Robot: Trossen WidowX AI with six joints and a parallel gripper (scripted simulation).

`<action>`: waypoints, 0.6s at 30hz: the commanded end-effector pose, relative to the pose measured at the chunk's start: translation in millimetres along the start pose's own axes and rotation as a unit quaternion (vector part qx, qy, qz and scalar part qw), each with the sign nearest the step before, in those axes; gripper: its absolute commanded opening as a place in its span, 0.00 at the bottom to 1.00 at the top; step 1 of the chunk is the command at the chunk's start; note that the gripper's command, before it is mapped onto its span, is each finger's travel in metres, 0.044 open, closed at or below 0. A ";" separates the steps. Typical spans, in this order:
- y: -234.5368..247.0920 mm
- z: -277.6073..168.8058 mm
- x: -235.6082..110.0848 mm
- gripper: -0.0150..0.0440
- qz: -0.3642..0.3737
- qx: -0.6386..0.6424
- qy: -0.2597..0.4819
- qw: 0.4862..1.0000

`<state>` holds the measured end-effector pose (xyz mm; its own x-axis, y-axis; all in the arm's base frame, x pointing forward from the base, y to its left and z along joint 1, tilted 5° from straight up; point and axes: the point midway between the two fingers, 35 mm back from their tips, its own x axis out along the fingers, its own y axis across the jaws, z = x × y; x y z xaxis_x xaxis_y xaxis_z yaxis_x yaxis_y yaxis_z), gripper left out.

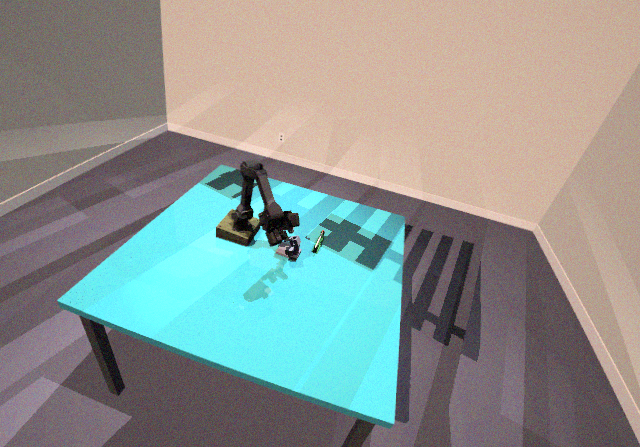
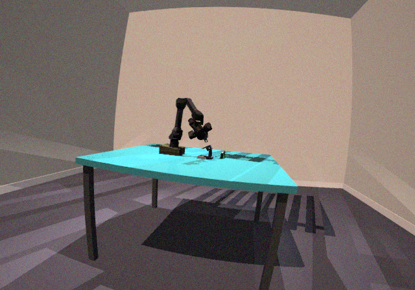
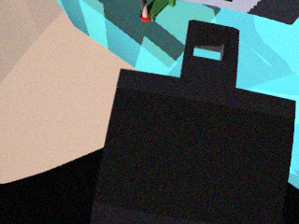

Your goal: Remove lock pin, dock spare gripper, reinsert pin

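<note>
My gripper (image 1: 279, 228) (image 2: 200, 131) is empty; its own black block with a slotted tab fills the middle of the wrist view. My gripper is in the air, tilted, above and a little left of the mount in the exterior view. The dark mount (image 1: 293, 251) (image 2: 209, 152) stands on the table by a pinkish base; whether its socket is empty is too small to tell. The lock pin (image 3: 145, 19) (image 1: 317, 244), pale with a red end, is at a green holder (image 2: 222, 155) (image 3: 161, 7) right of the mount. My fingertips are hidden in the wrist view.
The arm stands on a wooden base block (image 1: 235, 229) (image 2: 170, 150) at the back left of the cyan table (image 1: 206, 302) (image 2: 133, 161). Dark shadow patches lie on the table beyond the green holder. A pale part shows at the wrist view's top edge.
</note>
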<state>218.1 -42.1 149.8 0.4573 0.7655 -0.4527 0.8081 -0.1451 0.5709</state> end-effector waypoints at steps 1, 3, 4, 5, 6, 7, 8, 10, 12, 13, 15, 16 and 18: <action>1.5 2.3 2.0 0.25 0.007 0.001 0.002 1.000; 0.8 4.9 3.2 0.25 0.007 0.001 0.002 1.000; 0.5 6.0 3.8 0.25 0.008 0.001 0.002 1.000; 0.4 7.0 4.4 0.25 0.008 0.001 0.002 1.000; 0.2 8.3 5.2 0.25 0.008 0.001 0.002 1.000; 0.3 9.4 5.9 0.25 0.008 0.001 0.002 1.000; 0.3 10.6 6.7 0.25 0.008 0.001 0.002 1.000; 0.5 12.9 8.1 0.25 0.008 0.001 0.002 1.000; 0.5 15.1 9.6 0.25 0.008 0.001 0.002 1.000; 0.4 16.3 10.3 0.25 0.008 0.001 0.002 1.000; 0.4 18.6 11.7 0.25 0.008 0.001 0.002 1.000; 0.3 19.8 12.4 0.25 0.008 0.001 0.002 1.000; 0.3 22.1 13.8 0.25 0.007 0.001 0.002 1.000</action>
<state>229.9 -45.3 130.8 0.4637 0.7617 -0.4525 0.8032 -0.1458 0.5775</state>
